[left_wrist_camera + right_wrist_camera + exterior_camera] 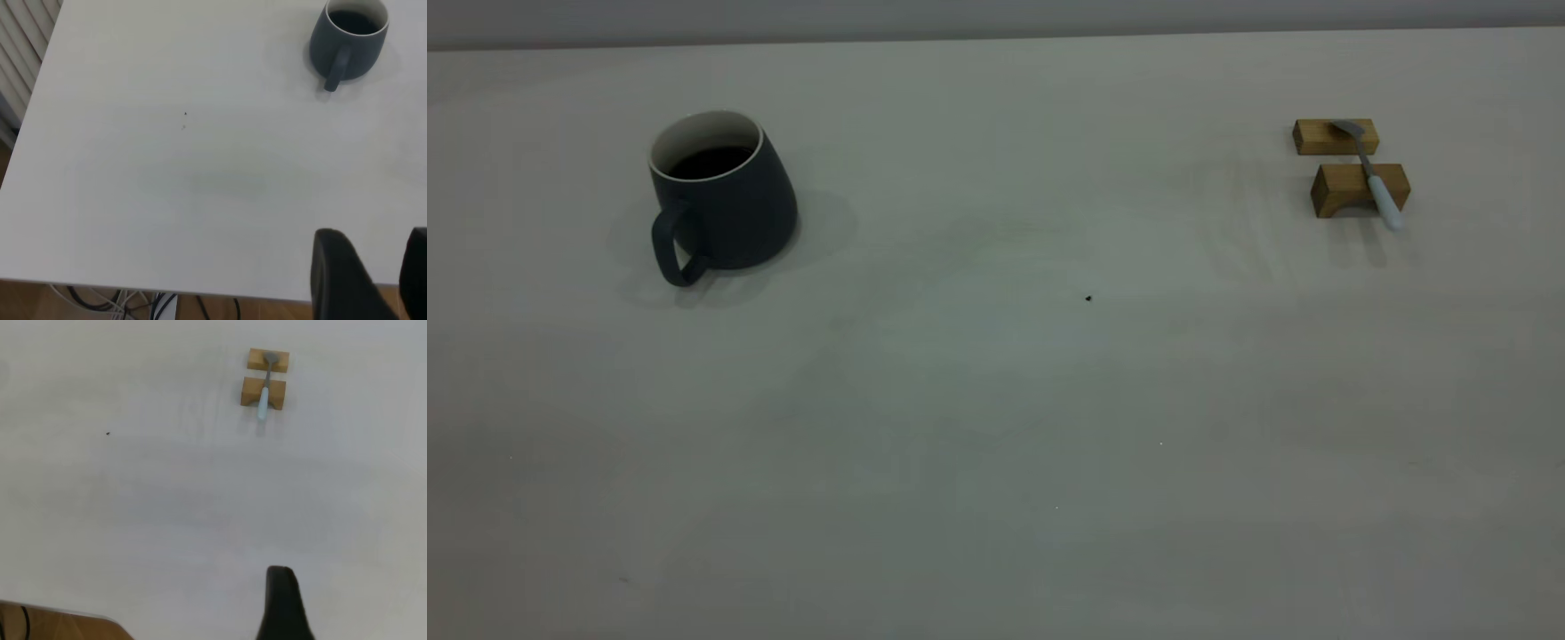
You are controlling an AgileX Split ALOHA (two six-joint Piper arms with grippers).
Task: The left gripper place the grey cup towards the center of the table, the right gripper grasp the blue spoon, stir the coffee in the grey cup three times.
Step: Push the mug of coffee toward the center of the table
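Observation:
The grey cup (725,200) stands upright at the left of the table (996,400), its loop handle toward the front. Dark coffee (710,162) fills it below the pale rim. At the far right the blue spoon (1373,174) lies across two tan wooden blocks, bowl on the far block and pale handle overhanging the near one. My left gripper (373,270) hovers open over the table's near edge, far from the cup (349,37), with nothing between its fingers. Only a black tip of my right gripper (281,603) shows, well short of the spoon (265,390). Neither gripper appears in the exterior view.
The far block (1336,137) and the near block (1359,188) carry the spoon. A tiny dark speck (1088,298) marks the table's middle. Cables (120,300) hang below the table edge, and wood floor shows beyond it.

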